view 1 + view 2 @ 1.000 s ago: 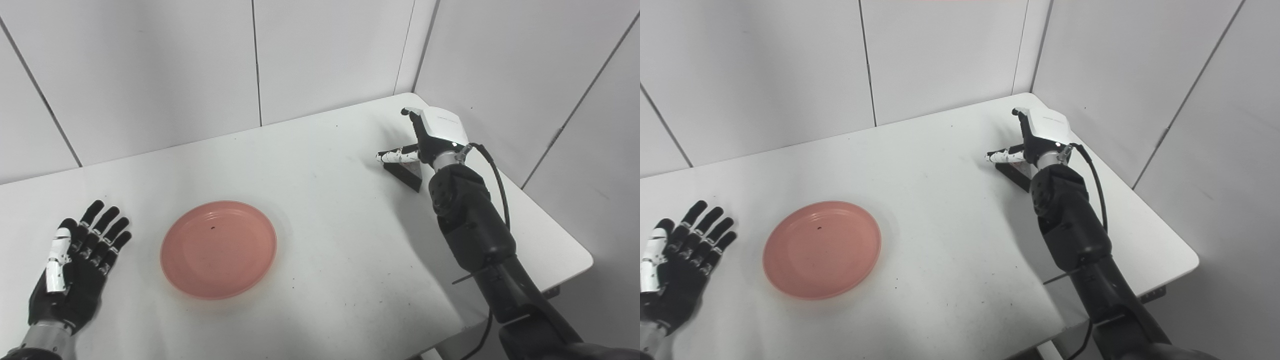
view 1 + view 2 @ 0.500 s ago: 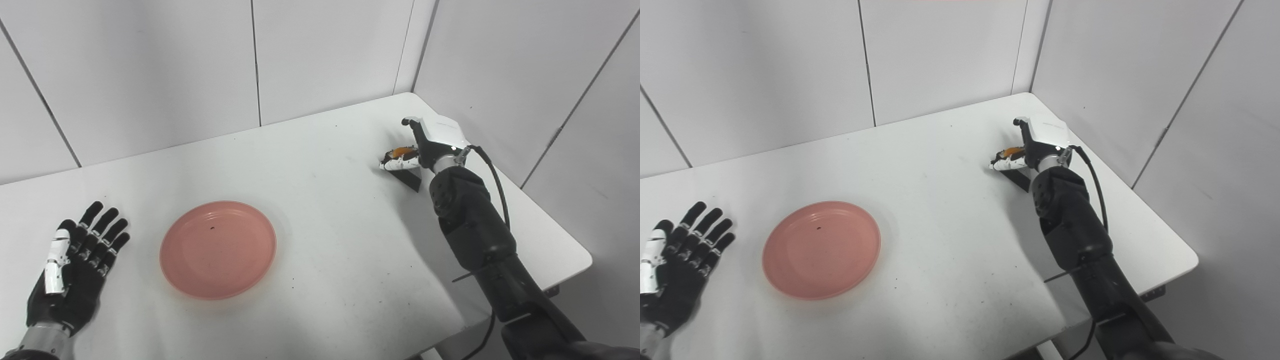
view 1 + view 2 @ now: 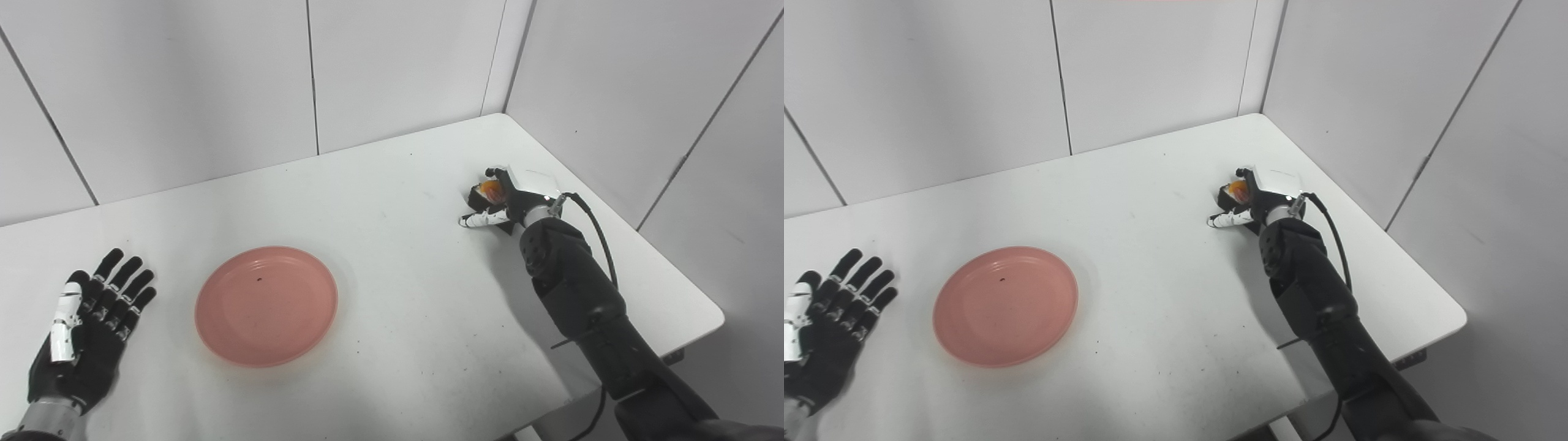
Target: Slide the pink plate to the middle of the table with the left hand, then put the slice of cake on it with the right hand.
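Resting between right hand (image 3: 511,197) fingers (image 3: 481,218): cake slice (image 3: 485,192).

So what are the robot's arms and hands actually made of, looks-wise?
Both are mostly black. The left hand has black fingers, a white thumb and a silvery metal wrist. The right hand has a white shell on its back and a white-marked thumb; a black cable loops from its wrist along the bulky black arm.

White table (image 3: 398,184) is set into the wall corner; small dark specks are seen on its top. Pink plate (image 3: 266,305) is laid flat, lower left of centre. Slice of cake (image 3: 487,195), dark with an orange topping, is seen at right, partly hidden. Left hand (image 3: 86,343) is rested palm-up at lower left.
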Available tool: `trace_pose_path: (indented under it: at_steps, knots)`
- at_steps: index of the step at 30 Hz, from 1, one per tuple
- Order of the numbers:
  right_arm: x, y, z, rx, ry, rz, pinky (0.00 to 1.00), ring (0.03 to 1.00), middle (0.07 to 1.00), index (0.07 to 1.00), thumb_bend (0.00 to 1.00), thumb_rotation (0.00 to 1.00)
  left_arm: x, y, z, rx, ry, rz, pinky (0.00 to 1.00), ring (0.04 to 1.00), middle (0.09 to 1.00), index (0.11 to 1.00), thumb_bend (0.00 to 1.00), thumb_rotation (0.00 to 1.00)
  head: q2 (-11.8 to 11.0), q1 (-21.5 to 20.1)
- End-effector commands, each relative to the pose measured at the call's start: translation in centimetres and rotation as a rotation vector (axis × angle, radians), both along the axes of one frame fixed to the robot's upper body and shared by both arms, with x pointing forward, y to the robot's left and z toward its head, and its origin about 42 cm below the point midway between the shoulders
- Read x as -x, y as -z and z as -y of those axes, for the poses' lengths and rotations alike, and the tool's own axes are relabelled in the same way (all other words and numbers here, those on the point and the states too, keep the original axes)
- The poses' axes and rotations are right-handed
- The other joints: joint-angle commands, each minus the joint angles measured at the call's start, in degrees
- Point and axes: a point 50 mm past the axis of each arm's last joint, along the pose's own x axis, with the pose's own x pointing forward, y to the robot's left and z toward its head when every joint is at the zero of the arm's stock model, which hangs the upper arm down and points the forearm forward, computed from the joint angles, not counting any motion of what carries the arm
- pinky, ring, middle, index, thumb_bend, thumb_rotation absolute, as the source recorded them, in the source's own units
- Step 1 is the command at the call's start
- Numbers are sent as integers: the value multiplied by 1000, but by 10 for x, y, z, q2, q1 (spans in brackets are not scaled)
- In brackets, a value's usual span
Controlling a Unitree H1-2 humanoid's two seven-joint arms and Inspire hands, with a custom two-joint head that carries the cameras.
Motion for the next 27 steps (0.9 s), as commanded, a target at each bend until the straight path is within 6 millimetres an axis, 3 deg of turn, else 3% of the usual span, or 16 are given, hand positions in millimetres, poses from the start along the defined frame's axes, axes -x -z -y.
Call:
trace_pose_path:
  at_steps: [1, 7, 12, 14, 15, 17, 19, 27]
  knots:
    - [-6, -24, 8, 33, 8, 66, 677, 851, 882, 824, 858, 416, 10, 22, -9, -18, -6, -110, 962, 928, 938, 933, 352, 1000, 0, 0]
    - [-6, -28, 9, 25, 9, 70, 689, 865, 888, 824, 836, 388, 10, 22, -9, -26, -6, -107, 955, 923, 933, 928, 354, 1000, 1, 2]
    - [-7, -28, 14, 20, 29, 108, 697, 866, 877, 800, 795, 282, 11, 21, -9, -28, -7, -105, 951, 918, 930, 926, 358, 1000, 2, 2]
    - [-9, -28, 16, 8, 38, 144, 660, 777, 805, 746, 775, 171, 11, 21, -9, -27, -6, -104, 951, 920, 931, 928, 358, 1000, 2, 2]
    - [-9, -27, 16, 2, 43, 158, 572, 662, 709, 686, 753, 99, 11, 21, -9, -25, -6, -105, 952, 921, 933, 929, 358, 1000, 2, 2]
    - [-11, -27, 19, -19, 46, 181, 446, 524, 557, 552, 580, 72, 11, 20, -9, -22, -3, -106, 955, 924, 937, 934, 357, 1000, 2, 2]
    - [-11, -28, 20, -50, 40, 199, 369, 445, 471, 541, 539, 23, 11, 20, -8, -19, -2, -107, 955, 925, 938, 935, 354, 1000, 2, 2]
    - [-17, -27, 26, -67, 50, 164, 326, 407, 446, 542, 518, 0, 11, 20, -9, -22, -7, -109, 955, 925, 937, 935, 359, 1000, 4, 4]
